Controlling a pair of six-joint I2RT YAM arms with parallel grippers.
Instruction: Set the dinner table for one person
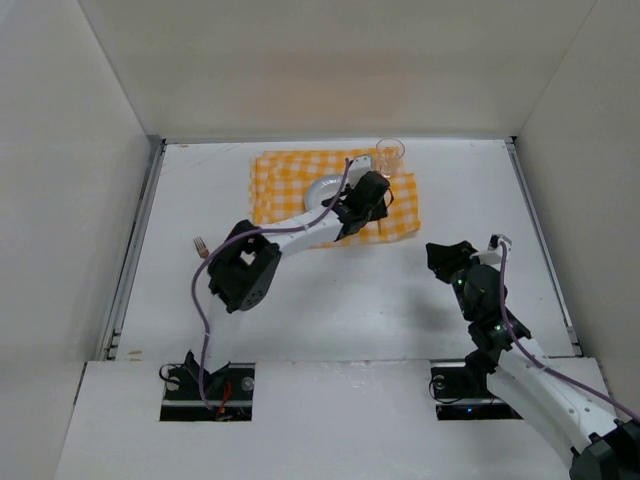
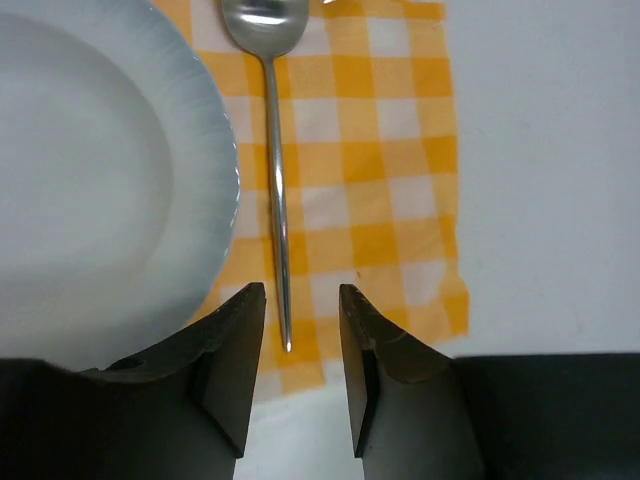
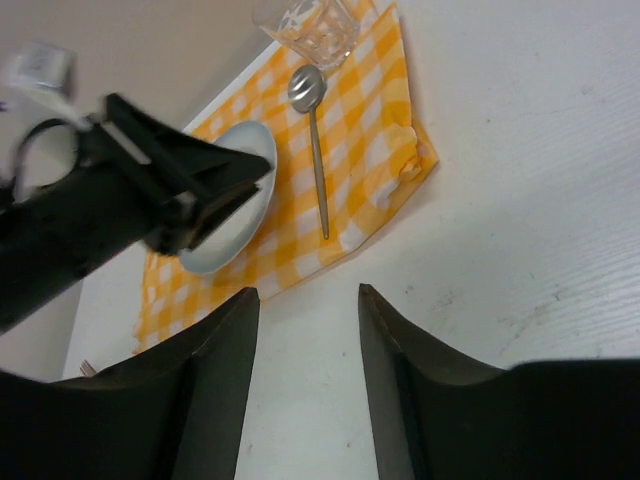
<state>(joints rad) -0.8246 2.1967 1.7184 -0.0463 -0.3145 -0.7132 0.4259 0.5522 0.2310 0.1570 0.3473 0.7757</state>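
The white dinner table (image 1: pixel 350 290) carries a yellow-and-white checked cloth (image 1: pixel 285 180) at the back. On the cloth stands a white plate (image 1: pixel 325 188), with a clear glass (image 1: pixel 390 153) at the cloth's far right corner. A silver spoon (image 2: pixel 275 180) lies on the cloth right of the plate (image 2: pixel 90 180), bowl toward the glass. My left gripper (image 2: pixel 302 300) is open and empty, its jaws either side of the spoon handle's near tip, above it. My right gripper (image 1: pixel 445 258) is open and empty over bare table right of the cloth. The spoon (image 3: pixel 316 150) and glass (image 3: pixel 305 25) also show in the right wrist view.
A fork (image 1: pixel 200 244) lies on the bare table at the left, beside the left arm's elbow. White walls enclose the table on the left, back and right. Metal strips run along both side edges.
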